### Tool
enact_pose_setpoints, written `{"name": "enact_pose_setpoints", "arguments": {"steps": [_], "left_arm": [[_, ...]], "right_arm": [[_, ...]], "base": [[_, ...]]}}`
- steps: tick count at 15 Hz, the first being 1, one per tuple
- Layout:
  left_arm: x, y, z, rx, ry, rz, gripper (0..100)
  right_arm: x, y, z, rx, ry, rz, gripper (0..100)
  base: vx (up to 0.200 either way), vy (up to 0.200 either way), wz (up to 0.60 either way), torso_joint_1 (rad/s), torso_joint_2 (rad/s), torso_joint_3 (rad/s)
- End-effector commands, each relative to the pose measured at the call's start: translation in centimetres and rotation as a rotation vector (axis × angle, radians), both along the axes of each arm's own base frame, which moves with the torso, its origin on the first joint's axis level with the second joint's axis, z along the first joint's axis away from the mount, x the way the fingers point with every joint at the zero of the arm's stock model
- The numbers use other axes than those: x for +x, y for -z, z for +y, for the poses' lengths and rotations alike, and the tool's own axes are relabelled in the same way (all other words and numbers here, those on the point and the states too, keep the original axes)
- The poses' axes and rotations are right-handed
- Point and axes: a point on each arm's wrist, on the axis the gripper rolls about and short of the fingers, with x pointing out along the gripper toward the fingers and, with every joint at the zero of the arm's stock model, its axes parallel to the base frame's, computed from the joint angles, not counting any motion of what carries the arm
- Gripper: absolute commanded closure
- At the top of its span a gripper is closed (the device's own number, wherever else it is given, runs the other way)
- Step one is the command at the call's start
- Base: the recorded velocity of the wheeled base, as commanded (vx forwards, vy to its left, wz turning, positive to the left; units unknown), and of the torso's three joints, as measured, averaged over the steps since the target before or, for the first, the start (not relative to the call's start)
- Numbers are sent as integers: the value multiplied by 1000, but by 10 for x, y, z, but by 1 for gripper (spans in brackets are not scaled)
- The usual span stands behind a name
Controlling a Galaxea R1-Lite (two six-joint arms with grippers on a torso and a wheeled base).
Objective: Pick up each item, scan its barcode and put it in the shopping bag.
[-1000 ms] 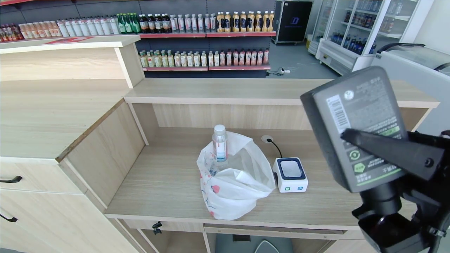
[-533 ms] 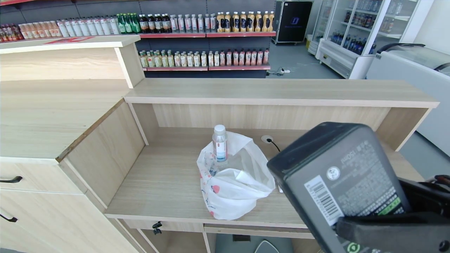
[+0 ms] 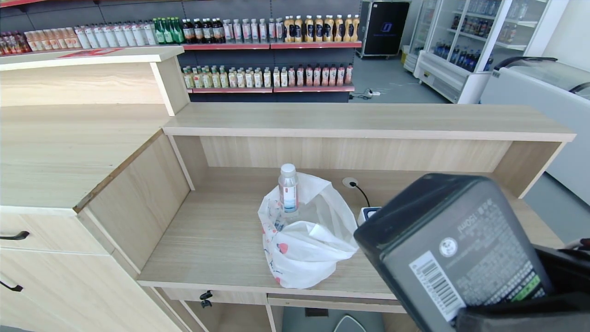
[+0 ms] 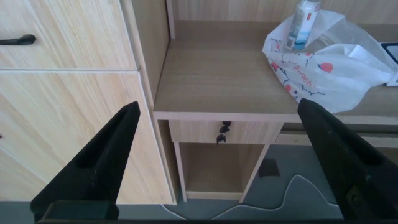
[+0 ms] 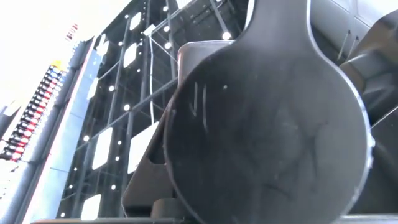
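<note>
My right gripper (image 3: 530, 314) is shut on a dark grey container (image 3: 454, 249) with a white barcode label (image 3: 437, 286). It holds the container tilted, close in front of the head view at the lower right, above the right part of the counter. The container's dark rounded body (image 5: 267, 130) sits close up in the right wrist view. A corner of the white scanner (image 3: 367, 212) shows behind it. The white shopping bag (image 3: 306, 240) stands open mid-counter with a clear water bottle (image 3: 288, 188) upright in it. My left gripper (image 4: 217, 162) hangs open off the counter's front left corner.
The counter (image 3: 216, 240) has a raised back shelf (image 3: 350, 120) and a side wall on its left. The scanner's cable runs to a hole (image 3: 350, 182) behind it. Drawers with black handles (image 4: 15, 41) are on the left. Drink shelves and fridges stand far behind.
My right gripper brought the container down and to the left, so that it now covers most of the scanner; in the last half second it shifted slightly right and lower. Bag and left gripper stayed put.
</note>
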Motion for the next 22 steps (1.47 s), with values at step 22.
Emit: {"name": "enact_pose_setpoints", "arguments": {"steps": [22], "left_arm": [[0,0,0,0,0,1,0]], "right_arm": [[35,26,-191,1569,644,1985,100]], "base": [[0,0,0,0,0,0]]}}
